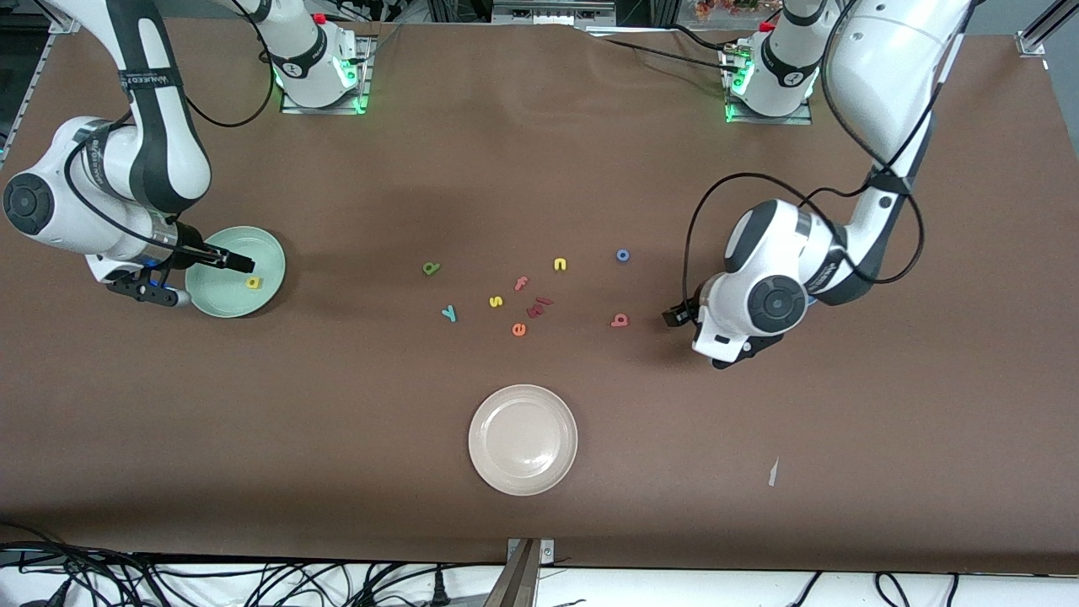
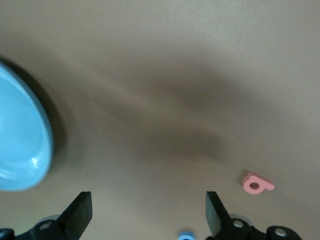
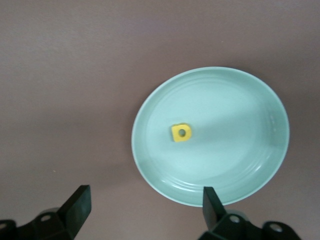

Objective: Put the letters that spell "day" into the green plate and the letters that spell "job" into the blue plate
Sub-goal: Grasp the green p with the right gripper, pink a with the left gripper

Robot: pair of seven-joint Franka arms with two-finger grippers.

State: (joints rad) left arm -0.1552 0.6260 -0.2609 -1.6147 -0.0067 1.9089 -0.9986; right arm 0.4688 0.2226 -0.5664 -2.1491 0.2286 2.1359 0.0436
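Blue plate point(image 2: 22, 140) cut off in left wrist view, hidden by left arm elsewhere; both tools' fingers apart.

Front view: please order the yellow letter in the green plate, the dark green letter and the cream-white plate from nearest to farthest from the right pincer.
From the right pincer, open over the green plate:
1. Yellow letter, in that plate, just below the pincer.
2. Dark green letter, on the table, toward the middle.
3. Cream-white plate, nearest the front camera.
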